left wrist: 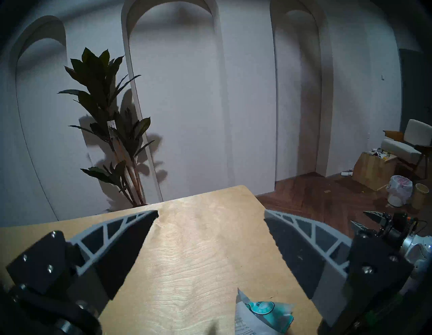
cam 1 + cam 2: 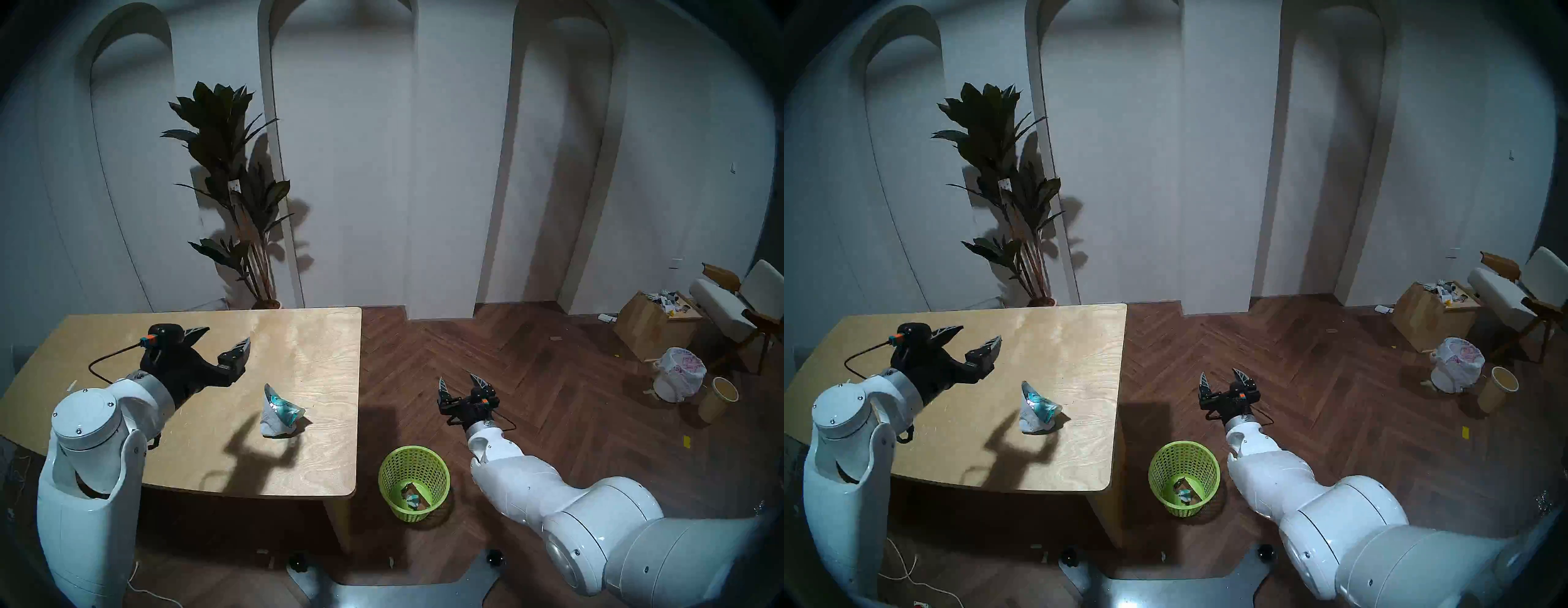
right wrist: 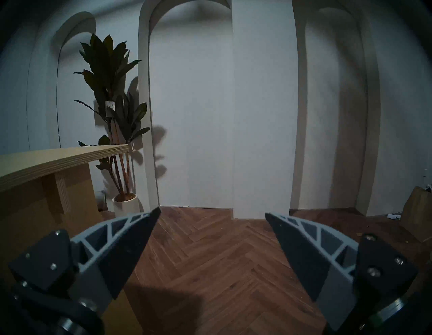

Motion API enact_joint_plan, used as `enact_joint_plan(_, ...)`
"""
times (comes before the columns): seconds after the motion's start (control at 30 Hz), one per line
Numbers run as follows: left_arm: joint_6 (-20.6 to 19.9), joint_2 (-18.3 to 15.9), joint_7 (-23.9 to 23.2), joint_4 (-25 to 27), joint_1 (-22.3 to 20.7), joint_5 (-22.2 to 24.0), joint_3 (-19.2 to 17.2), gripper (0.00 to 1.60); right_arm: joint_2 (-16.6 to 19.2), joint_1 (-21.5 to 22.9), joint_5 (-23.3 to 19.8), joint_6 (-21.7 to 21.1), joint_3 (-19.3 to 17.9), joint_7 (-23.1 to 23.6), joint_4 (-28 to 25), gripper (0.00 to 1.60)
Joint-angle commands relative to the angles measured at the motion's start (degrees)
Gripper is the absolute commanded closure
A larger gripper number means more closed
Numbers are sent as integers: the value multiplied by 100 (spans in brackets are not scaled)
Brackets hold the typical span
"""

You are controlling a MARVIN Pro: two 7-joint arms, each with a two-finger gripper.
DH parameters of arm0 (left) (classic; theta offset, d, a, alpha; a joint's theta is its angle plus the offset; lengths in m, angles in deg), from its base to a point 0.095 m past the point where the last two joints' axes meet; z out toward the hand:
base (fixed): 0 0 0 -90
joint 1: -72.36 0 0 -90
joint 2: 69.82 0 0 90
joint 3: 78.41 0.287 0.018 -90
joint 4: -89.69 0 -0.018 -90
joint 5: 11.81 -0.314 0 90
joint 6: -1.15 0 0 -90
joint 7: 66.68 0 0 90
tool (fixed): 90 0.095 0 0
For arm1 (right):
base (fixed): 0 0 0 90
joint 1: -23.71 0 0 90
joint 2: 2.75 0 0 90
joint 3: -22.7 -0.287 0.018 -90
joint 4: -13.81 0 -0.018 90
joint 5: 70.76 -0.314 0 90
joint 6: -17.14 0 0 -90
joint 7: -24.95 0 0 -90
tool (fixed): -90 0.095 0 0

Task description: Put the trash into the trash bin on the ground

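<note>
A wrinkly silver-white bag with teal print [image 2: 280, 412] [image 2: 1037, 409] [image 1: 259, 314] lies on the wooden table [image 2: 305, 339] [image 2: 1076, 335] [image 1: 198, 234], toward its right side. My left gripper [image 2: 227, 335] [image 2: 979, 333] [image 1: 211, 214] hovers open above the table, behind and left of the bag, holding nothing. The lime-green mesh trash bin [image 2: 413, 482] [image 2: 1183, 477] stands on the floor just right of the table; small pieces of trash lie in its bottom. My right gripper [image 2: 460, 382] [image 2: 1223, 375] [image 3: 212, 214] is open and empty above the floor, behind the bin.
A potted plant [image 2: 237, 191] [image 3: 117, 117] stands behind the table against the wall. At the far right are a cardboard box [image 2: 653, 322], a white bag-lined bin [image 2: 679, 373], a tan cylindrical bin [image 2: 717, 399] and a chair [image 2: 738, 301]. Herringbone wood floor [image 3: 210, 257] spreads ahead of the right gripper.
</note>
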State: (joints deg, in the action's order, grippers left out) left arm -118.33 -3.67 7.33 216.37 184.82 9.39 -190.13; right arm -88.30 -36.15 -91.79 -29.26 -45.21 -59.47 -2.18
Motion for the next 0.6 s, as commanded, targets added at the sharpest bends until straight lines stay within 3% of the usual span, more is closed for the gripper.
enact_joint_plan(0.0,-14,2,60,-90,-159,-26,203,0,538,-71,-42,303,-141,-68,-116,0)
enact_joint_plan(0.57,-6,232,511,-768,-417,-150,858,0,1292,-449,-205,832,-510,-193,-240,0)
